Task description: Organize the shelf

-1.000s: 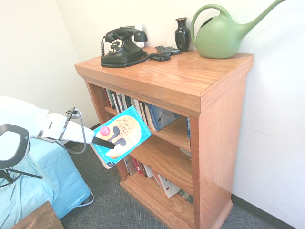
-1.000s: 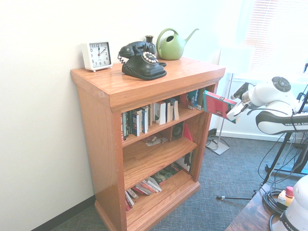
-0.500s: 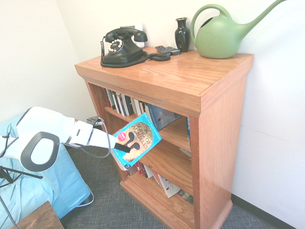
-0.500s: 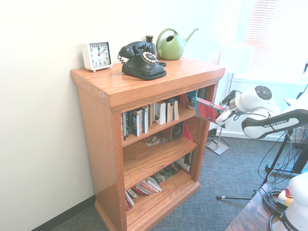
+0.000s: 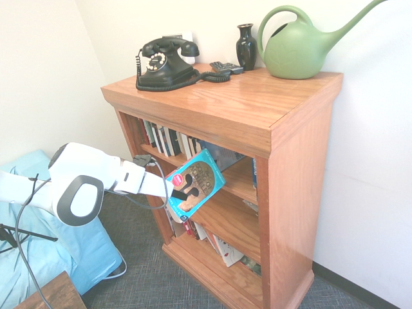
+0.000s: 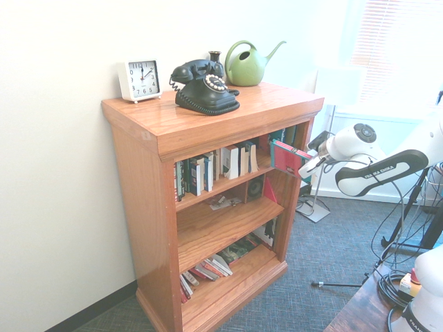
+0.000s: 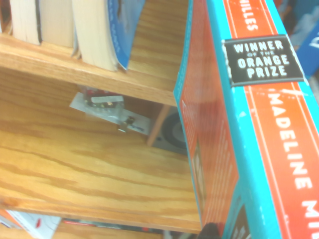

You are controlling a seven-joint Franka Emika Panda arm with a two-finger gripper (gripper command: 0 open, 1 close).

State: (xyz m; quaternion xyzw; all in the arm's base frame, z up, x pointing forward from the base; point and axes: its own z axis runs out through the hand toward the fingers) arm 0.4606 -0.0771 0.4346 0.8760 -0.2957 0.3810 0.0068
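The wooden bookcase supports a square white analog clock, a black rotary-style telephone, a dark vase, remote controls and a green watering can on its top. Upright books occupy the upper tier; leaning books occupy the bottom tier.

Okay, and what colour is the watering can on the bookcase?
Green watering can, clearest in the first exterior view.

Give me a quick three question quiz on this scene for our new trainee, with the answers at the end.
1. Multiple choice: what does the gripper hold? A) a remote; B) a book; C) a vase.
2. True or false: the green watering can stands on the bookcase's top.
3. Fill in: in the second exterior view, the white item left of the black telephone is a ____.

Key: 1 B; 2 true; 3 clock.
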